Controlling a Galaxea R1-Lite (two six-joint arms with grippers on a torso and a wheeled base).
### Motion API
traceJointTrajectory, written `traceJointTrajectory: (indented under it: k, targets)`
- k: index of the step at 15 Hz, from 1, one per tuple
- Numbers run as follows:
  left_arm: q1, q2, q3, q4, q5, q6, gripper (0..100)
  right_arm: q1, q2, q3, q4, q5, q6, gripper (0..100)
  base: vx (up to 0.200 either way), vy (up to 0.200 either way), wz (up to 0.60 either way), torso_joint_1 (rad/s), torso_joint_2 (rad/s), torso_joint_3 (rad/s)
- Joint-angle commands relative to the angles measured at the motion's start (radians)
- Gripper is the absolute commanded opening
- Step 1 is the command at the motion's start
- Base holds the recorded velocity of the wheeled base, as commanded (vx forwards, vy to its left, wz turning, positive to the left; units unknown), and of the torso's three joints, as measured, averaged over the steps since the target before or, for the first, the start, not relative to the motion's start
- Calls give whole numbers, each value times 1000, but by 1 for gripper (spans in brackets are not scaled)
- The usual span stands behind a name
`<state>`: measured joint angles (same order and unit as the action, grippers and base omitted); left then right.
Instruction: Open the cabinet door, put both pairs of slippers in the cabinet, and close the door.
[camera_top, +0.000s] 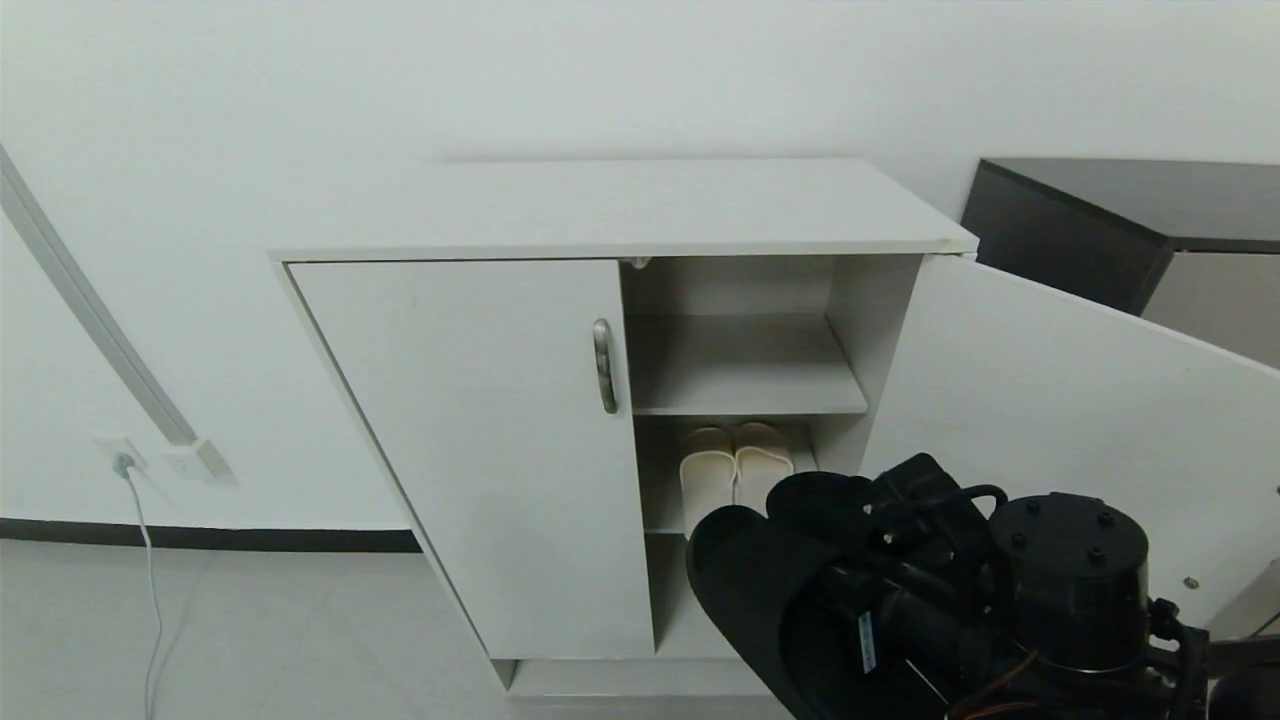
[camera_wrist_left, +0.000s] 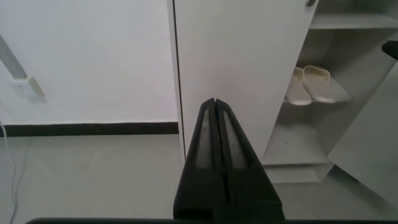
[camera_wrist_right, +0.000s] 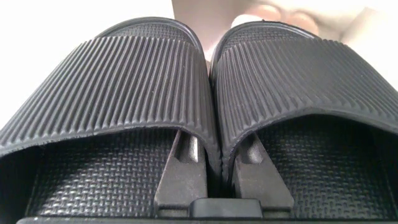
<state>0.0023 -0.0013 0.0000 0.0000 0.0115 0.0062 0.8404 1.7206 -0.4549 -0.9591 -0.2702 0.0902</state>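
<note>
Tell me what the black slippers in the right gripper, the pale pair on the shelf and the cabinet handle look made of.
Black slippers: soft rubber or foam, matte, by the ribbed straps and textured footbeds.
Pale slippers: likely similar moulded foam, smooth matte; too far to be sure.
Cabinet handle: metal, brushed sheen with a highlight.

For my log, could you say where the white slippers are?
Head view: white slippers sit in the cabinet, right half, second shelf down, beyond the black slippers.

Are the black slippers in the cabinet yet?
Not yet. The right gripper holds the black slippers in front of the open cabinet; the white slippers sit on a shelf.
</note>
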Motion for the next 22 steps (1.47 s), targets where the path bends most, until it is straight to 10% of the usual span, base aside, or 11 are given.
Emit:
traceJointTrajectory:
  k: [1,10,22]
  targets:
    - [1,1,0,0,1,0,0,22,11,7,-6,-6,-14,0,0,0,0,-110,452,339]
    - [1,1,0,0,2,0,0,22,50,44,-127,-38,-50,0,0,0,0,-37,399,351]
    - [1,1,0,0,2,-2,0,43,198,-5,-253,-136,-84,0,0,0,0,0,14,11]
